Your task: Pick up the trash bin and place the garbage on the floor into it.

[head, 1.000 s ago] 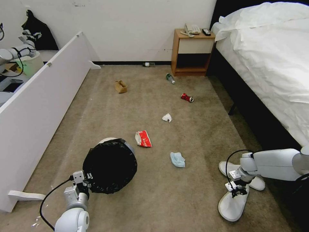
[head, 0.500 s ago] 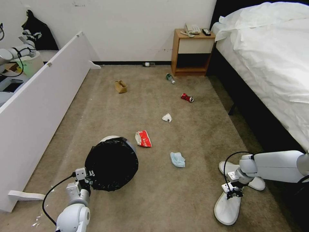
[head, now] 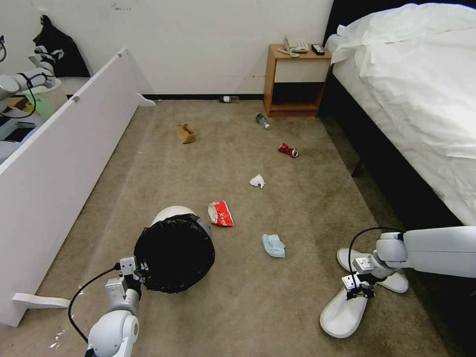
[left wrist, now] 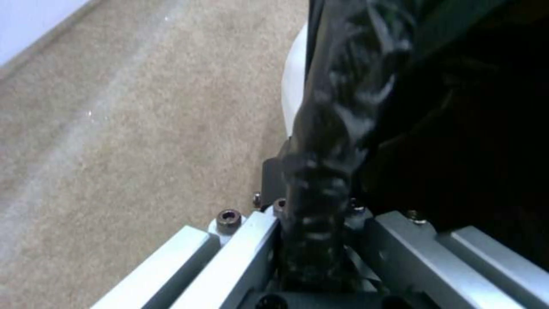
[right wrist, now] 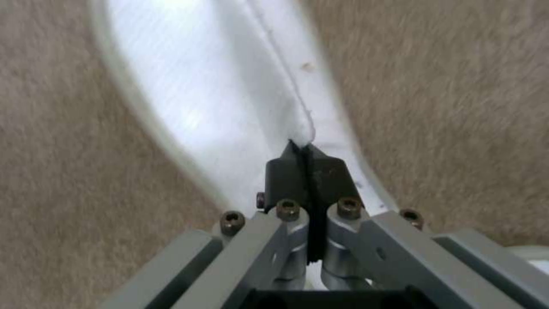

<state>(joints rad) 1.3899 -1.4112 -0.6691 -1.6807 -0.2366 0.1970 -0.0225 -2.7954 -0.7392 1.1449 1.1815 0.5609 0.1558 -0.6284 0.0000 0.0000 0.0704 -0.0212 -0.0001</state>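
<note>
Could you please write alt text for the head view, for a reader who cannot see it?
The left gripper grips the rim of a black-lined trash bin, while the right gripper pinches a white slipper just above the beige carpet. A blue mask, a red packet and a tissue lie between them.

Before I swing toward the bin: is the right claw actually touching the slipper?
Touching. In the right wrist view, the right claw is shut on a fold of the slipper.

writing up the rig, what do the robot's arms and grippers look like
Both arms are smooth white rounded shells. Each wrist carries a boxy grey metal block with a looping black cable. The left gripper and right gripper have silver-grey metal linkages with dark hex bolts and black fingertips.
</note>
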